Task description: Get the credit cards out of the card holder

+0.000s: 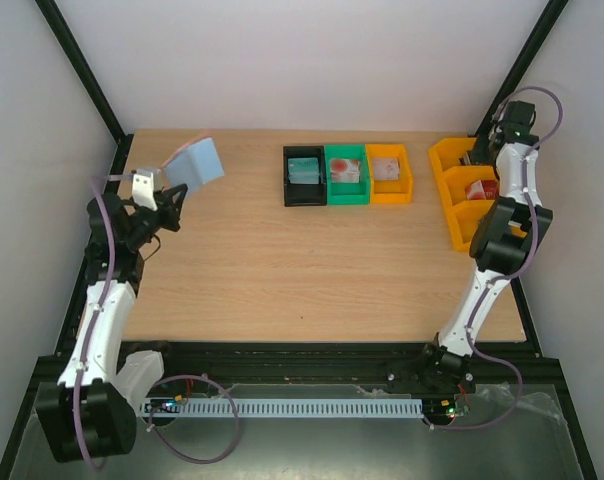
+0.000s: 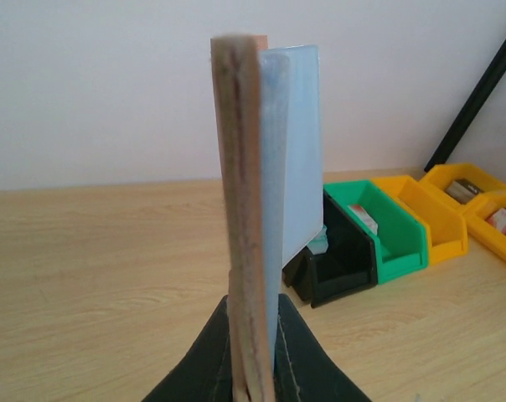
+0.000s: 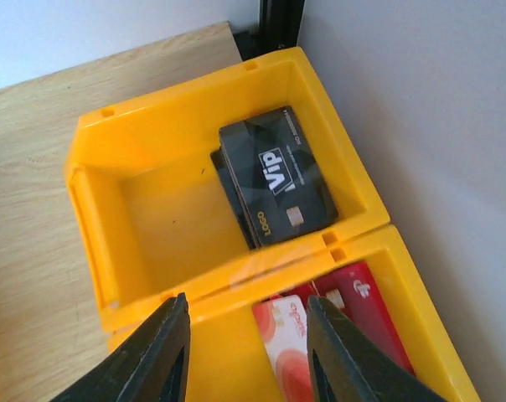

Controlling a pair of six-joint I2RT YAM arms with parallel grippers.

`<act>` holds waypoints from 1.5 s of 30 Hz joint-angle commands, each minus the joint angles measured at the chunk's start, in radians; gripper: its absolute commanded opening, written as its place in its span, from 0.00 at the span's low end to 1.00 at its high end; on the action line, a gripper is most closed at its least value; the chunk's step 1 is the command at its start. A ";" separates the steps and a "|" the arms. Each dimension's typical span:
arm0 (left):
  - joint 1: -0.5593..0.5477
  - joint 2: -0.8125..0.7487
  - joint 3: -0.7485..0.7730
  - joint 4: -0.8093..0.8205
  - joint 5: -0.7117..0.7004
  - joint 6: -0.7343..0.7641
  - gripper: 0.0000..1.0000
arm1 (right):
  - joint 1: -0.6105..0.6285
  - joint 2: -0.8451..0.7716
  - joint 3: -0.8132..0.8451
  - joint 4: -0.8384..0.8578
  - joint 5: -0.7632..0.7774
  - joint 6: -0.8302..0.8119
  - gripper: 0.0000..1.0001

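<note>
From above, my left claw [image 1: 174, 188] holds the holder [image 1: 200, 162] up over the table's [image 1: 282, 270] far-left corner, free for pulling. Its wrist view shows the jaws clamped on the holder's bottom edge, keeping it upright; any cards left inside are hidden, I think. The right claw [image 3: 246, 335] hangs spread and empty over the yellow bin [image 3: 94, 193], where cards [image 3: 366, 301] lie sorted.

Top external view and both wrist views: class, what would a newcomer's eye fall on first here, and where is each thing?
The left gripper is clamped on the pinkish-tan card holder, lifted off the table near its far left corner. At the far right, the right gripper hovers open over the yellow bins. A black VIP card lies in one bin and a red card in the neighbouring one.
</note>
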 commanded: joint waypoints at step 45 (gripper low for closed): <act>-0.038 0.224 0.211 -0.118 -0.078 0.082 0.06 | 0.004 0.180 -0.008 -0.063 0.059 -0.139 0.32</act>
